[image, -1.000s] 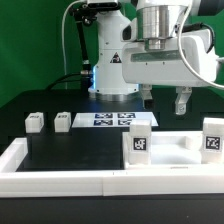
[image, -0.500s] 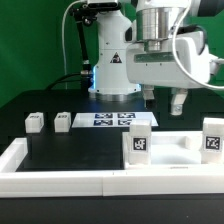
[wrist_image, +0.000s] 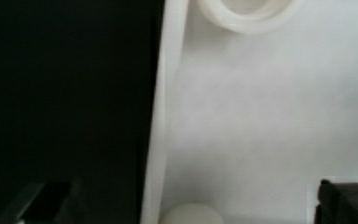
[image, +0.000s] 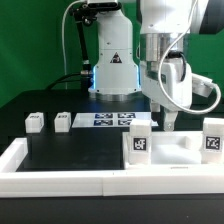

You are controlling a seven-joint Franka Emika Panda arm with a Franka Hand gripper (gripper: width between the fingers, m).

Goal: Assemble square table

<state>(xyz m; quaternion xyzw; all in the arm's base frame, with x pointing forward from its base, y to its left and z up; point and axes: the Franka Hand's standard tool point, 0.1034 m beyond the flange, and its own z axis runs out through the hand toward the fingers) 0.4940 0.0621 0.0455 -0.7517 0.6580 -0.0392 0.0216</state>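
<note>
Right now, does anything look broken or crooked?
Nothing stands out. The large white plastic square slab lies flat, the small white tagged leg blocks look whole, and the two-finger gripper hangs open over the slab.

A thin, flat white marker board (image: 112, 119) printed with black-and-white tags lies flat on the table. It is below the gripper (image: 168, 121) and towards the exterior view's left of it, near but apart. A long raised white plastic rim (image: 60, 181) borders the matte black work surface (image: 80, 150). The rim runs well below the gripper, on the camera's side of it. In the wrist view, the black surface shows beneath one side of the gripper.
</note>
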